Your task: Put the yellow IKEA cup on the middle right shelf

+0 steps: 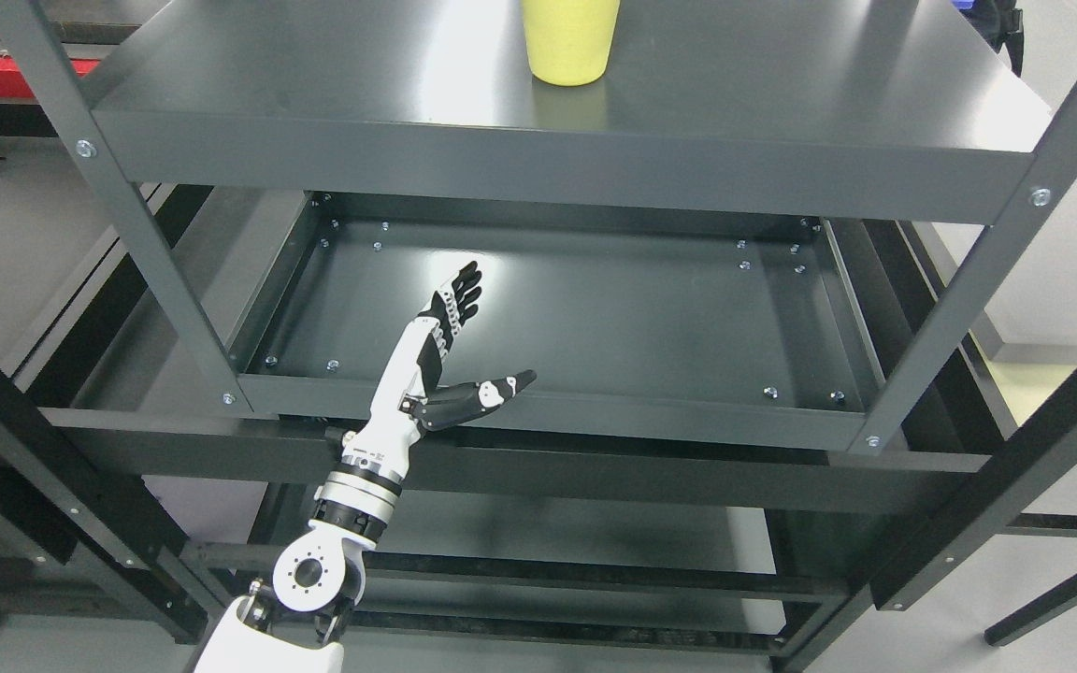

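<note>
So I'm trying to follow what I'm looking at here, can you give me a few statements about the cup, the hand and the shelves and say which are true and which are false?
1. The yellow cup stands on the upper shelf. True.
2. The left hand is gripping the cup. False: the hand is well below it, in front of the lower shelf tray, holding nothing.
3. The hand's fingers are stretched out, thumb spread to the side. True.
4. The cup is lying on its side. False: it stands upright.
5. The lower shelf tray has a second cup in it. False: only bolt heads show on its dark surface.
</note>
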Tool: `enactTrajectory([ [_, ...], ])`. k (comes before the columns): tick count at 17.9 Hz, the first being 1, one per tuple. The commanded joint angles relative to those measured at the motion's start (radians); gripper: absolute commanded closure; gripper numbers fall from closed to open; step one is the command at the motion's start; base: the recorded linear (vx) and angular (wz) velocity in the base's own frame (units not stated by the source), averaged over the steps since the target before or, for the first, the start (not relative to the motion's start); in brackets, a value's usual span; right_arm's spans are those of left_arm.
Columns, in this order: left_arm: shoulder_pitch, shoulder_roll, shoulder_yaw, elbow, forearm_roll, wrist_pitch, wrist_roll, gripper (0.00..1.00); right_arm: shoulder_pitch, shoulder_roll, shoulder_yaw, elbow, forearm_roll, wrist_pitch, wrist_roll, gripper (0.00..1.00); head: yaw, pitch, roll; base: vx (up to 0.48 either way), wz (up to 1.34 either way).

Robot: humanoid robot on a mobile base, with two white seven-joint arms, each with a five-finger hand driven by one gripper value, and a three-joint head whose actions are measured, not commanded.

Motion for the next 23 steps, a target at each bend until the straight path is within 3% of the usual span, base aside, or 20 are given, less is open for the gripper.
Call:
enactTrajectory([
  [1,0.040,-0.036,0.053,-0.159,-0.033,0.076,0.087,0.01,0.014,-0.017,0.017,0.000,-0.025,0.001,0.001,0.01,0.0000,0.000,0.000,0.000,0.00],
  [23,0.099,-0.036,0.058,-0.190,-0.030,0.027,0.093,0.01,0.014,-0.017,0.017,0.000,-0.025,0.001,0.001,0.01,0.0000,0.000,0.000,0.000,0.00],
])
